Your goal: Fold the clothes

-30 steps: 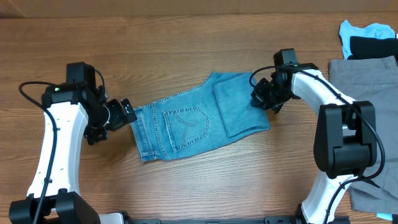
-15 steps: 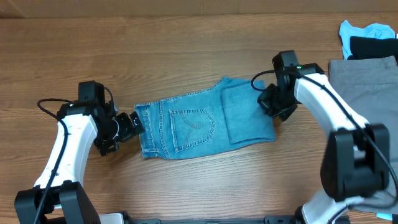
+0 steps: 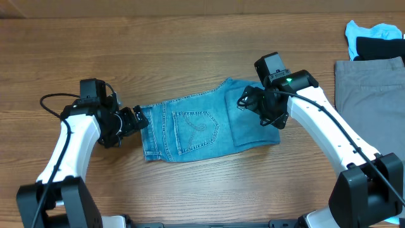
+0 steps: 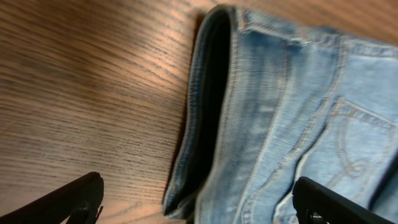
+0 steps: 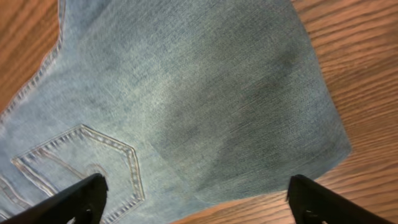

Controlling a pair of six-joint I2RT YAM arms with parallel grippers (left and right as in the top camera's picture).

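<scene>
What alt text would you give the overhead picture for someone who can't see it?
Folded light blue jeans lie on a wooden table, back pocket up. The robot's left gripper is at the waistband end, and its right gripper is over the folded legs. A gray garment lies at the right edge.

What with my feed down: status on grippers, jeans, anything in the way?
Left gripper open at waistband end. Right gripper open over folded legs. Jeans flat, legs folded over. Grey garment far right, not touching.
</scene>
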